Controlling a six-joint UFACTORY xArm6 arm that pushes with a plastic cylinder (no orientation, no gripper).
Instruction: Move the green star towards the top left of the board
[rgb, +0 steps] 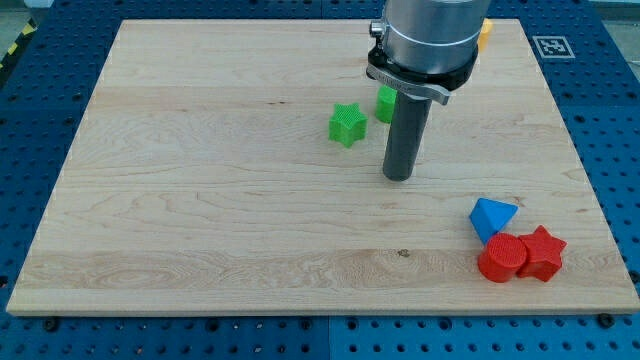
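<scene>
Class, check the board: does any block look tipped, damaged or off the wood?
Nothing stands out. The green star lies flat left of my tip; the blue block, red cylinder and red star huddle on the board.

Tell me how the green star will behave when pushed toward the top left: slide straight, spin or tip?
The green star looks low and flat-based, so it will likely slide, not tip. Its points could make it spin if my tip, now at its lower right, strikes off-centre. The wooden board looks smooth, so drag is probably small.
</scene>
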